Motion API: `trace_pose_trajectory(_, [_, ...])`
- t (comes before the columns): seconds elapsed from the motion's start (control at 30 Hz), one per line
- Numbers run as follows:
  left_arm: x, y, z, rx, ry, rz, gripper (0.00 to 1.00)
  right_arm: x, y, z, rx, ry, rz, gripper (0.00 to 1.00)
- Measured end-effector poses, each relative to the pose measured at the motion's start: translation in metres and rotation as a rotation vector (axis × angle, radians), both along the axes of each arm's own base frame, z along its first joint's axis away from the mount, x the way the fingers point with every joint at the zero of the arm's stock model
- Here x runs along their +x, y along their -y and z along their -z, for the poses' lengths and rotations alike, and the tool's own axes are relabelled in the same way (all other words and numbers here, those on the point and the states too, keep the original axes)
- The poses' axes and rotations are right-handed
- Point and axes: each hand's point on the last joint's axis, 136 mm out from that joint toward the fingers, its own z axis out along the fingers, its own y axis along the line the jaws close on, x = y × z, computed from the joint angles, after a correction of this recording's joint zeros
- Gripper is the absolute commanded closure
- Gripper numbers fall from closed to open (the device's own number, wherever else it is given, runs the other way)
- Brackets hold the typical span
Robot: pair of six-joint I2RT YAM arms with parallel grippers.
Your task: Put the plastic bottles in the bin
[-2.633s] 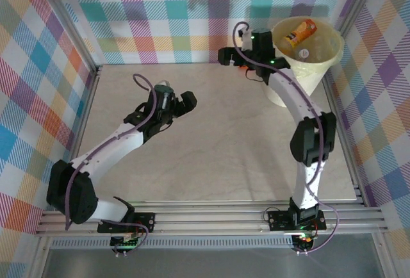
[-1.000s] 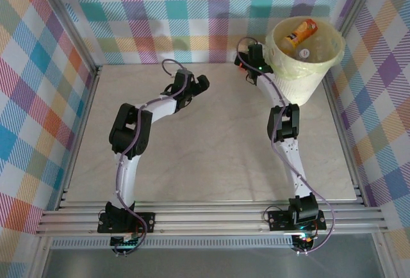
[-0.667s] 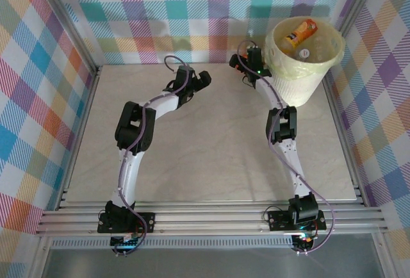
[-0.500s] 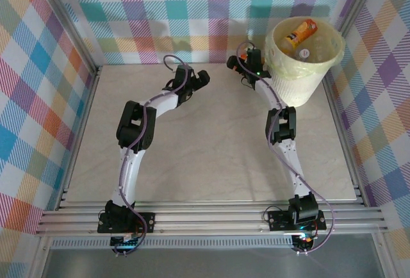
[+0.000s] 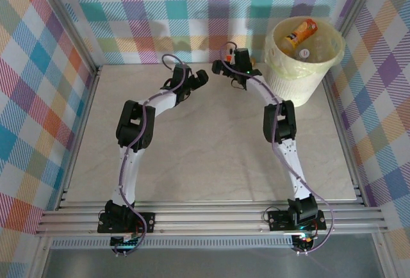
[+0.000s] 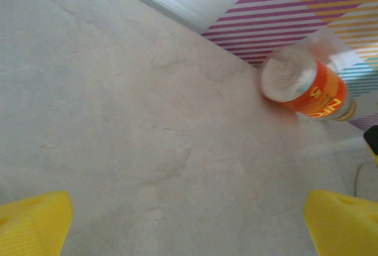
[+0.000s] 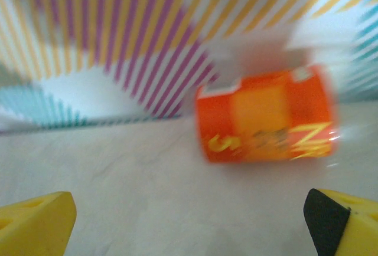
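Top external: fixed high behind arm bases, looks down and forward over whole table [image 5: 211, 156]. Bases at 6 o'clock, bin [image 5: 301, 79] at 1 o'clock, checked wall [image 5: 192, 9] at 12.

Left wrist: low over tabletop, faces wall foot. Left gripper [image 6: 189, 220] tips at 7 and 5 o'clock, orange-label bottle [image 6: 310, 88] at 2 o'clock, near.

Right wrist: much nearer, blurred. Right gripper [image 7: 189, 223] tips at 7 and 5 o'clock, same bottle at 3 o'clock.

2 wrist views share bottle, wall foot, table strip.
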Motion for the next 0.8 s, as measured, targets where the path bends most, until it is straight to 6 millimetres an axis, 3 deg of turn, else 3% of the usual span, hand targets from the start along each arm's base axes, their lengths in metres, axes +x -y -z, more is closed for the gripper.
trace_pose_trajectory(0.23, [0.013,0.012,-0.016,-0.017,0.051,0.049,0.0,0.029,0.064,-0.022,0.029,0.055,0.256,0.0])
trace_pose_trajectory(0.33, [0.016,0.015,-0.02,-0.02,0.068,0.059,0.0,0.037,0.083,-0.015,0.047,0.062,0.324,0.0])
trace_pose_trajectory(0.7, [0.018,0.015,-0.018,-0.023,0.082,0.063,0.0,0.046,0.089,0.052,0.194,-0.033,0.363,0.0])
trace_pose_trajectory(0.8, [0.021,0.012,-0.012,-0.023,0.08,0.057,0.0,0.053,0.083,0.046,0.255,0.002,0.322,0.0])
